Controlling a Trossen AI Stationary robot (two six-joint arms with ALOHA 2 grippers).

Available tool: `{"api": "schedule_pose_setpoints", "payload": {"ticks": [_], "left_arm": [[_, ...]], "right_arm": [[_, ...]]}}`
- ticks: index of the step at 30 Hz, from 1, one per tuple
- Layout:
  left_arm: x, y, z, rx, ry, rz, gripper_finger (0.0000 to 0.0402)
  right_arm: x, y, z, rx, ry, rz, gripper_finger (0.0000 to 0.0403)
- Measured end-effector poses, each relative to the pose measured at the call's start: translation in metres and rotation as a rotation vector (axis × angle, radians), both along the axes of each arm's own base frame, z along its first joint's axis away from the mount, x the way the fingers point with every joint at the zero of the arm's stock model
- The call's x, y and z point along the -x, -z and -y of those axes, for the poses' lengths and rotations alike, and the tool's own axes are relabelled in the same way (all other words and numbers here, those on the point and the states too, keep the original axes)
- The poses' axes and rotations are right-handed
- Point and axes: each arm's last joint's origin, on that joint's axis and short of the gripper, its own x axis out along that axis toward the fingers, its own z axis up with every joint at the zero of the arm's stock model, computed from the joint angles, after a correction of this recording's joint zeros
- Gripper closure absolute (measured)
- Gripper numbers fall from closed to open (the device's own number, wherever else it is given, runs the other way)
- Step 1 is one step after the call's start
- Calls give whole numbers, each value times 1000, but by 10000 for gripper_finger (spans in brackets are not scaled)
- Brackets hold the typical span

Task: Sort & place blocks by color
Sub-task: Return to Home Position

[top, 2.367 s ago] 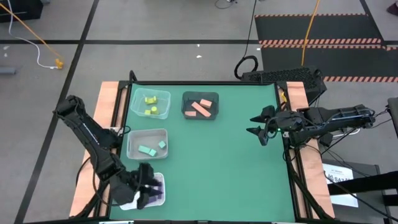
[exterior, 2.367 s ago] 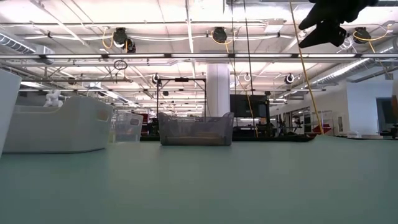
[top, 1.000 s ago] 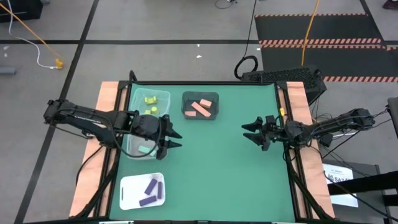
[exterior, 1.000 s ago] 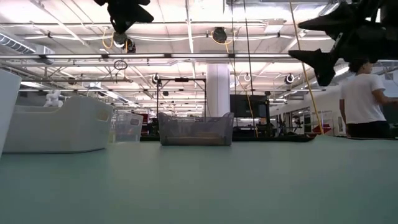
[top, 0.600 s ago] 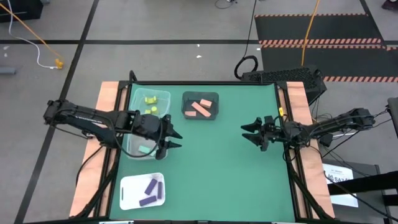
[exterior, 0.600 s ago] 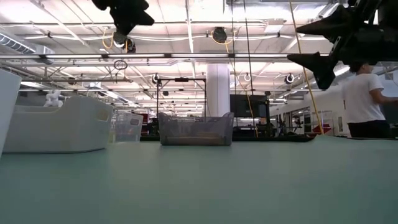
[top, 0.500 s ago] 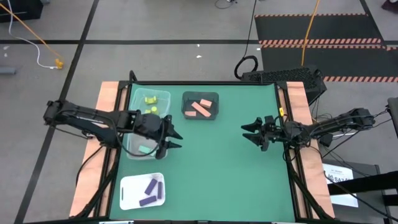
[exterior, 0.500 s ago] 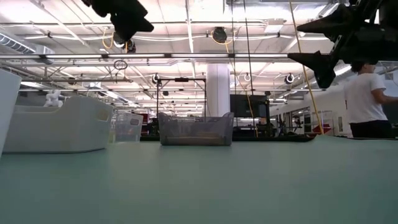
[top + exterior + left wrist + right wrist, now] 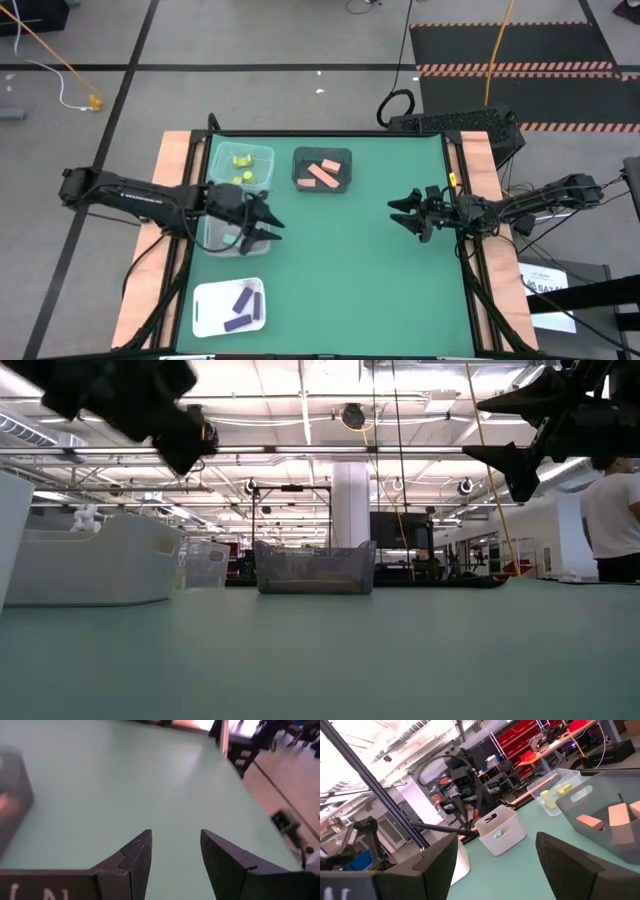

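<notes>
In the high view the blocks lie sorted: yellow-green blocks (image 9: pixel 241 166) in a clear bin, salmon-orange blocks (image 9: pixel 321 173) in a dark bin, purple blocks (image 9: pixel 240 305) in a white tray. My left gripper (image 9: pixel 264 225) hangs open and empty over the right rim of a second pale bin (image 9: pixel 222 236); the arm hides part of what that bin holds. Its fingers frame bare mat in the left wrist view (image 9: pixel 175 845). My right gripper (image 9: pixel 403 213) hovers open and empty near the table's right edge, high in the low view (image 9: pixel 502 435).
The bins stand in the table's far-left part, with the white tray (image 9: pixel 205 310) at the near-left corner. The green mat (image 9: pixel 360 270) between the grippers is bare. The right wrist view shows the pale bin (image 9: pixel 500 832), the yellow-green blocks (image 9: pixel 555 792) and the salmon blocks (image 9: pixel 615 817).
My left arm has moved away from the white tray, and its gripper has come over the pale bin while staying open. A person behind the table has walked toward the right.
</notes>
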Motion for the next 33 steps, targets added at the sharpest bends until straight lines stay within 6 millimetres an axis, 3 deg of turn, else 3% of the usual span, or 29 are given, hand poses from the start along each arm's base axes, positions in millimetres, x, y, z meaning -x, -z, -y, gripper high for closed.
{"api": "schedule_pose_setpoints", "payload": {"ticks": [8, 13, 28, 33], "left_arm": [[45, 40, -8, 26, -50, 143, 231], [62, 56, -11, 29, -72, 227, 231], [76, 70, -23, -189, -107, 342, 231], [77, 71, -27, -79, -165, 309, 231]], "right_arm": [[0, 1, 0, 1, 1, -5, 145], [0, 1, 0, 1, 0, -8, 145], [0, 1, 0, 1, 0, -7, 145], [0, 1, 0, 1, 0, -7, 145]]}}
